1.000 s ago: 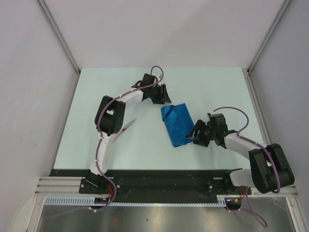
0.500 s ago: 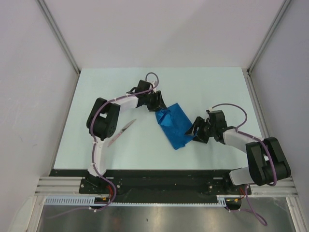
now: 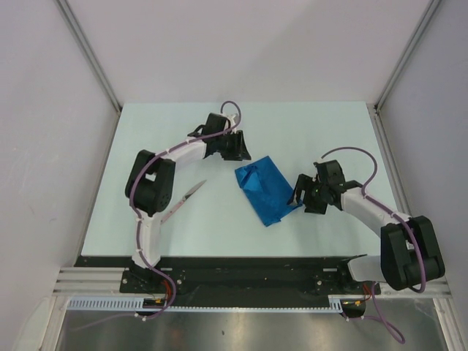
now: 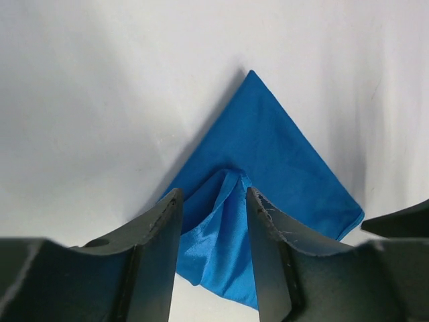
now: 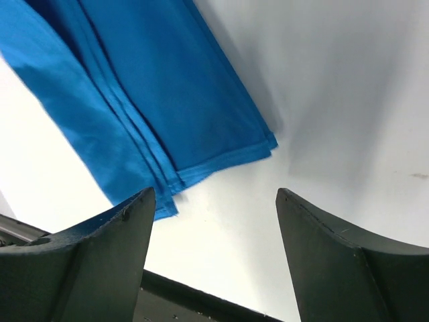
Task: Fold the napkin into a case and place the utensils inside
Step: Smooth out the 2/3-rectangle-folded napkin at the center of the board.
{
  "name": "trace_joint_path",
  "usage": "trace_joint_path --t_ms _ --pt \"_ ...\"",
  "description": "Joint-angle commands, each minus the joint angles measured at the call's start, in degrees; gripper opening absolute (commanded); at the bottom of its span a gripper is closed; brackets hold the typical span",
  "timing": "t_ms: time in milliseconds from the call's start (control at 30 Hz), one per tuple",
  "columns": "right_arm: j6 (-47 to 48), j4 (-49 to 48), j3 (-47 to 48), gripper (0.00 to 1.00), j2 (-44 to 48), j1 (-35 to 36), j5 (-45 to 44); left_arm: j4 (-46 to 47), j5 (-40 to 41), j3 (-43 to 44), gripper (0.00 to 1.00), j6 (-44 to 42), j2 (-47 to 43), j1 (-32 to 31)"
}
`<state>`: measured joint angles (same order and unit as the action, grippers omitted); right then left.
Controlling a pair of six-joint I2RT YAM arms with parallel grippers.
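Utensil (image 3: 191, 193) lying beside left arm (image 3: 156, 191). Left gripper (image 4: 213, 198) jaws hovering above raised napkin (image 3: 265, 191) fold, part-open; right gripper (image 5: 213, 198) gaping wide, empty. Pale table (image 3: 329, 131), white walls (image 3: 241, 51) enclosing.

Napkin (image 3: 265, 191), utensils (image 3: 186, 198) on table (image 3: 322, 135)

The utensils (image 3: 186, 199) are too small to tell apart; the right wrist view cuts off the napkin (image 5: 134, 87).

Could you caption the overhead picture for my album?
Overhead: the left hand and right hand flank the folded blue napkin; a utensil lies aside.
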<state>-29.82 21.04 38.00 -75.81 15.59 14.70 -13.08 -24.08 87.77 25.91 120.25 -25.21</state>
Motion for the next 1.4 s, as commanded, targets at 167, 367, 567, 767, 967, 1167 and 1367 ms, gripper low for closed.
trace_joint_path --t_ms 167,367,567,767,967,1167,1367 --pt "3.6 0.9 9.8 0.76 -4.5 1.2 0.7 -1.2 3.9 4.8 0.43 -9.7 1.0 -5.1" --pt "3.7 -1.1 11.7 0.74 -9.0 3.0 1.6 -1.9 6.8 6.4 0.4 -10.5 2.9 -6.2" --pt "3.5 -2.1 12.2 0.72 -11.2 4.8 1.9 -3.1 10.6 7.0 0.39 -11.0 3.2 -6.5" --pt "3.0 -3.4 12.3 0.71 -12.7 5.8 2.0 -5.1 11.7 8.4 0.4 -11.8 4.2 -7.2" --pt "3.0 -3.9 12.4 0.71 -13.8 6.2 2.0 -6.4 8.7 9.4 0.39 -12.3 5.4 -7.2" --pt "3.0 -4.3 13.2 0.71 -15.9 5.9 2.0 -8.3 8.3 10.9 0.32 -12.6 6.1 -7.3" --pt "2.3 -5.4 14.5 0.68 -18.1 5.2 2.5 -9.2 8.3 11.1 0.25 -13.3 5.9 -7.3"
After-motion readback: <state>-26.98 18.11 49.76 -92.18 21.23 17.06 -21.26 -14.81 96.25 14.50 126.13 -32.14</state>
